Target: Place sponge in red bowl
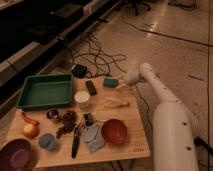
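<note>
Sponge (111, 82) sits at the far edge of the table (134, 146), well apart from the red bowl (115, 131), and your gripper (121, 85) is just beside it, probably lined up to grab, and it's open, though you can't tell if it's holding anything.

green tray (44, 78) far left | white cup (81, 98) just beside it | black gadget (91, 87) beyond cup | purple bowl (17, 156) near-left corner

Claw (122, 84) just beside the sponge (110, 82), far edge of wooden table (136, 116), red bowl (115, 131) well apart nearer the front
</note>
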You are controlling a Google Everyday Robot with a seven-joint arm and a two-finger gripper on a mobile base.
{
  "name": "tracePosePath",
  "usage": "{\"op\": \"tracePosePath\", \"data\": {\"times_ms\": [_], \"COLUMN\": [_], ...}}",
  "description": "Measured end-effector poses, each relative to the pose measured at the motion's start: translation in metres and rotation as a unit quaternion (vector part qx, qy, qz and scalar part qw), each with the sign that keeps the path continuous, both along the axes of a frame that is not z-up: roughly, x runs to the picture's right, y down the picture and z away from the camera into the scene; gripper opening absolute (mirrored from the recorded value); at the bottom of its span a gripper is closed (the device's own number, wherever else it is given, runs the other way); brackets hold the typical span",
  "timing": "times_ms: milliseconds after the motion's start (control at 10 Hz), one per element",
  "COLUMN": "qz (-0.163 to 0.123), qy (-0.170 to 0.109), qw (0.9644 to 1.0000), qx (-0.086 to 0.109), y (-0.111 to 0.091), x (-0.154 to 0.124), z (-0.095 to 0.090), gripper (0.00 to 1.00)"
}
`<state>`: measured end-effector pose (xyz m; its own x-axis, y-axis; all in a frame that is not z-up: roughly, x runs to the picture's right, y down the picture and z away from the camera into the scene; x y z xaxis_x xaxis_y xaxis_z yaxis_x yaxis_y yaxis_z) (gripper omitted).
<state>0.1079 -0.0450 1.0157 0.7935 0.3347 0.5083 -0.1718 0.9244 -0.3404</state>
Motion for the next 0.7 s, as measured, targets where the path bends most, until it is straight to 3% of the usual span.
{"op": "tracePosePath", "data": {"times_ms": [200,700], "qz": [-0.012,-0.016], "qy": [0.016,0.016], "qw": [0.9998,0.9997], "qx": [-0.003,-0.005], "y": [-0.0018,-0.0020], "x": [0.0002,-0.0027], "z": [0.0035,0.0042], "gripper": [0.80,0.80]}}
